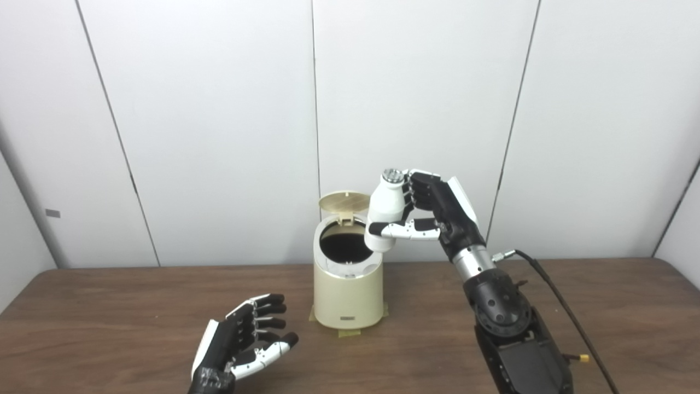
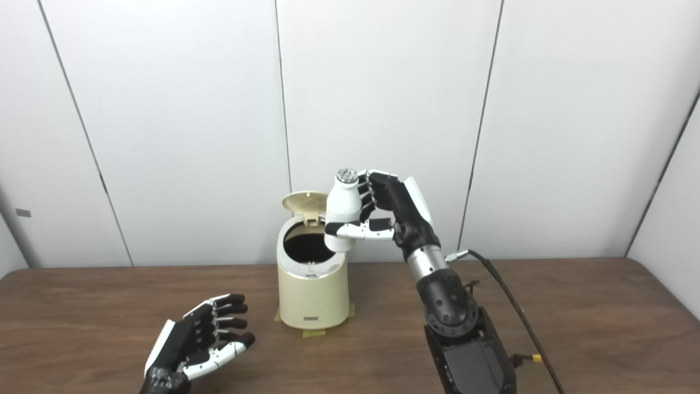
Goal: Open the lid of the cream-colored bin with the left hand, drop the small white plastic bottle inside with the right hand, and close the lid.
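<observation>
1. The right hand [image 1: 432, 210] is raised above the table, fingers and thumb wrapped around one small white plastic bottle with a silver cap [image 1: 386, 210], held upright.
2. That bottle hangs over the right side of the rim of the one cream-colored cylindrical bin [image 1: 348, 287], whose round lid [image 1: 344, 202] stands tipped up at the back, leaving the dark opening uncovered.
3. The left hand [image 1: 240, 342] sits low over the brown wooden table [image 1: 109, 317], left of the bin and apart from it, fingers loosely curled and spread, holding nothing.
</observation>
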